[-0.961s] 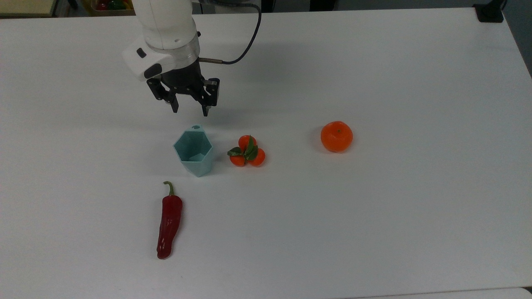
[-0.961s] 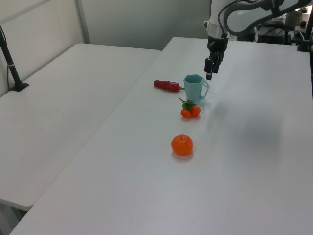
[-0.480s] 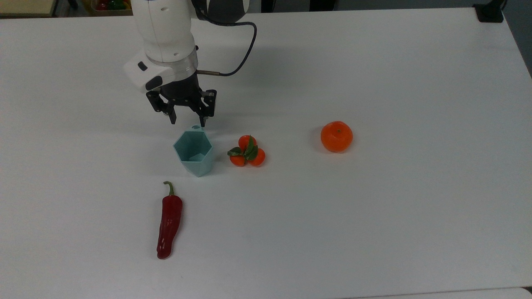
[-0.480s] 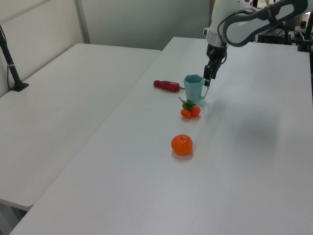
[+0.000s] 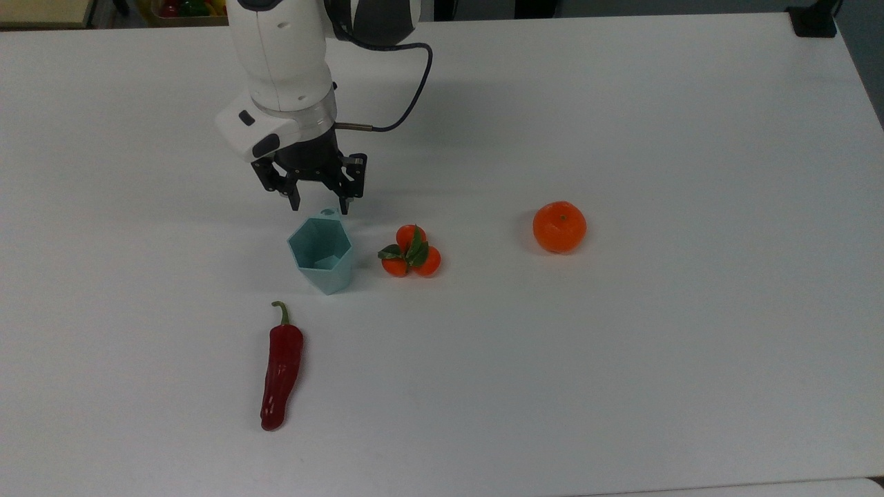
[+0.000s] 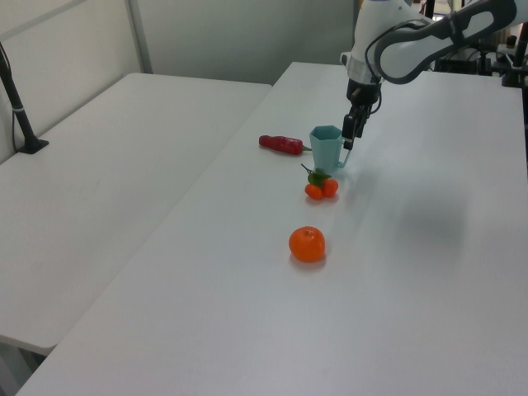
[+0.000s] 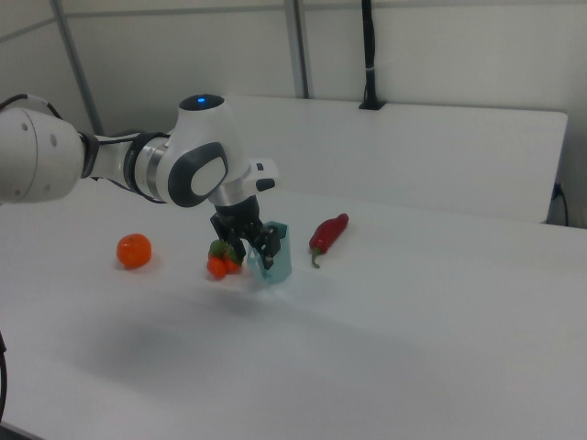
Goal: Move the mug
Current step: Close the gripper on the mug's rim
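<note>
Dropped and crept toward the mug since a second ago; everything else on the table unmoved.

Top view: gripper (image 5: pixel 320 205) spread open, pointing down, one fingertip on each side of the handle tab at the mug's (image 5: pixel 321 252) far rim (contact not clear). Mug upright on the white table (image 5: pixel 621 345), hexagonal mouth up. Just beside it toward the top view's right, cluster of three small oranges with leaves (image 5: pixel 411 252); single orange (image 5: pixel 559 226) well apart further right. Red chili pepper (image 5: pixel 280 366) near the mug, toward the bottom of the picture, stem end toward the mug.

Left view: gripper (image 6: pixel 349 132) hanging against the mug's (image 6: pixel 327 149) right side at the handle, fingers seen edge-on. Chili (image 6: pixel 281 145) to the left view's left of the mug, orange cluster (image 6: pixel 321 186) in front, single orange (image 6: pixel 307 244) nearer the camera.

Right view: gripper (image 7: pixel 258 252) low in front of the mug (image 7: pixel 276 256), partly hiding it. Orange cluster (image 7: pixel 220 263) just beside on the right view's left, single orange (image 7: pixel 134 250) further left, chili (image 7: pixel 328 235) to the right.
</note>
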Available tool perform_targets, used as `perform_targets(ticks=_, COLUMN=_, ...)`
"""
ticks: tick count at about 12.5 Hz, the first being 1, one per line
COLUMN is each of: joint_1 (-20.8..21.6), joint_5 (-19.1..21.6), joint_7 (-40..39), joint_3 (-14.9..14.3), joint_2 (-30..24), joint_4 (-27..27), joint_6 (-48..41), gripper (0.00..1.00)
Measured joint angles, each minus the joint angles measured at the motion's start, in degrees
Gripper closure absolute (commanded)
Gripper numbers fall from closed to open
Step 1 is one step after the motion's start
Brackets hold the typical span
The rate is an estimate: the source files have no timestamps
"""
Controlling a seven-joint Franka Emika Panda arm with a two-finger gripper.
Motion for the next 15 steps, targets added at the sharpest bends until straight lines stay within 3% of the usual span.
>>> perform_targets(ticks=5, joint_1=0.47, joint_5=-0.01, joint_7=0.0, joint_3=0.59, joint_2=0.92, joint_4=-0.02, joint_6=0.79, gripper=0.31)
perform_targets(ticks=8, joint_1=0.51, joint_5=-0.32, joint_7=0.0, joint_3=1.23, joint_2=1.81, joint_4=-0.02, joint_6=2.54, gripper=0.36)
perform_targets(ticks=15, joint_1=0.45, joint_5=-1.8, joint_7=0.0, joint_3=1.23, joint_2=2.47, joint_4=-0.02, joint_6=3.94, gripper=0.7)
